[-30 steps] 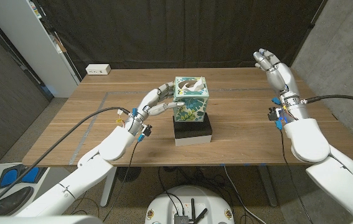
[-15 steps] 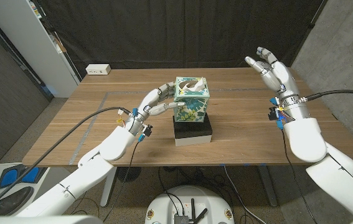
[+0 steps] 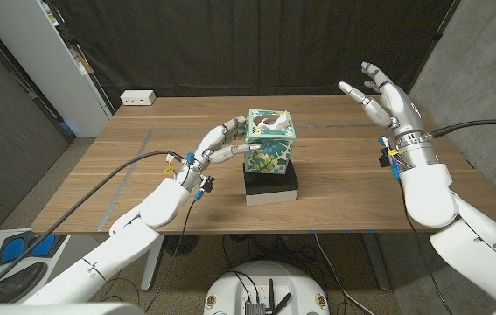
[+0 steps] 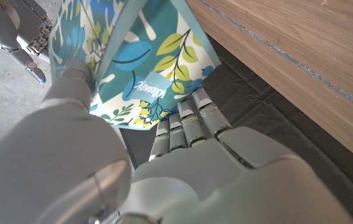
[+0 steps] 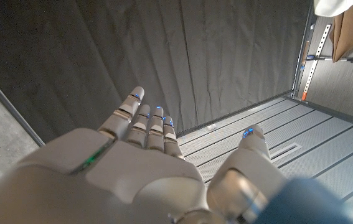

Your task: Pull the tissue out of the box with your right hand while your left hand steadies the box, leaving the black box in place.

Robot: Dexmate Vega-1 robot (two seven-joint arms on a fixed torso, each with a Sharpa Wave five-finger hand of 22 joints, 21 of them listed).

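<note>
On top of the black box (image 3: 271, 185), near the middle of the wooden table (image 3: 335, 175), stands the tissue box (image 3: 270, 140), teal with a leaf print, and a white tissue (image 3: 269, 115) pokes from its top opening. The left hand (image 3: 223, 144) touches the tissue box on the robot's left side, fingers (image 3: 234, 129) laid against the upper edge and the thumb pressed on the side wall (the left wrist view shows the printed wall right against those fingers (image 4: 185, 118)). The right hand (image 3: 380, 98) hangs in the air well to the right of the tissue box, raised above the table, fingers spread apart and holding nothing. A white power strip (image 3: 138, 98) lies at the table's far edge, well left of the tissue box.
</note>
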